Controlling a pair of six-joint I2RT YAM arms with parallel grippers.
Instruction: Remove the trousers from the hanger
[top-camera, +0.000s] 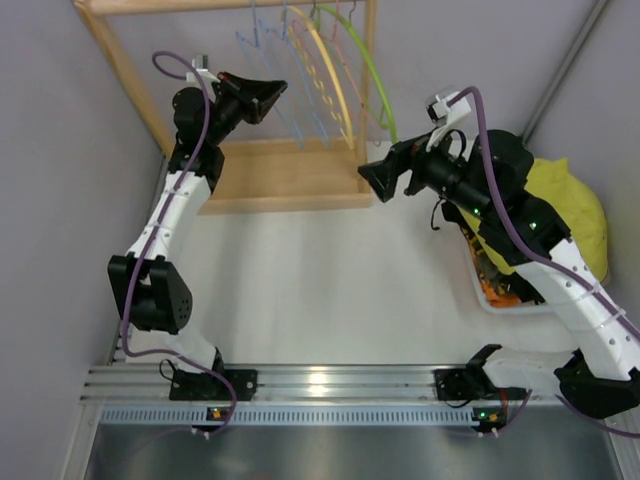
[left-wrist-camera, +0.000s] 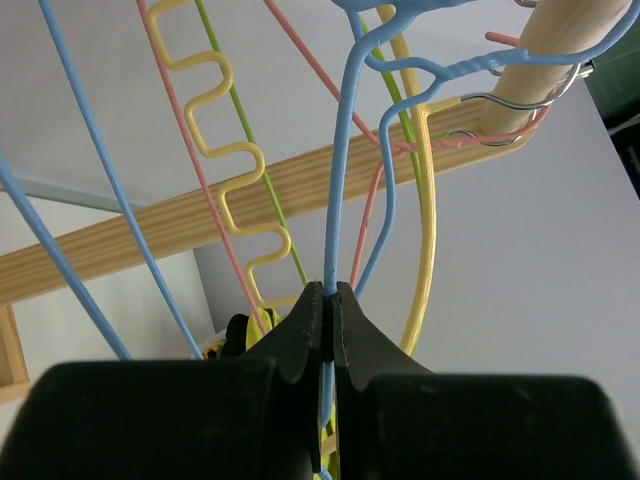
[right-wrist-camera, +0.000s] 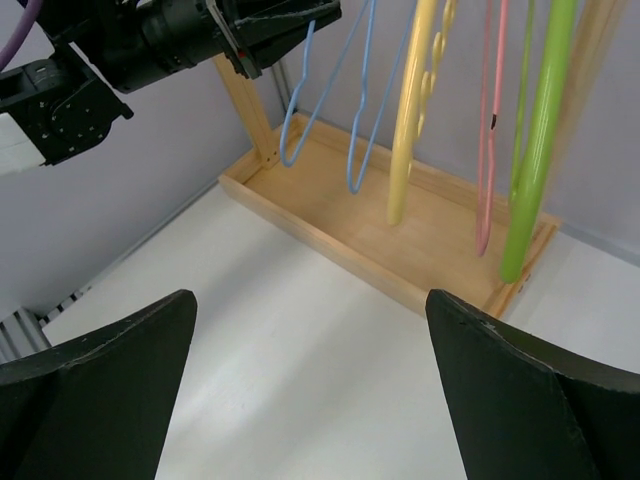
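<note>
One pincer, the left gripper (left-wrist-camera: 328, 295), is clenched on the hanger (left-wrist-camera: 340, 180) at 12 o'clock and should probably unclench gently; the right gripper (right-wrist-camera: 310, 300) gapes released, trousers (top-camera: 575, 205) heaped at 3 o'clock.

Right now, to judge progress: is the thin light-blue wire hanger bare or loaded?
Bare: left gripper pinches the hanger; no cloth hangs on it.

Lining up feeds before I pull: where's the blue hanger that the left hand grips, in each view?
Top external: the blue hanger upper centre, at the left hand.
Left wrist: centre, wire pinched between the fingers.
Right wrist: top, left of centre, under that hand.
Shared landmark: the yellow hanger.
</note>
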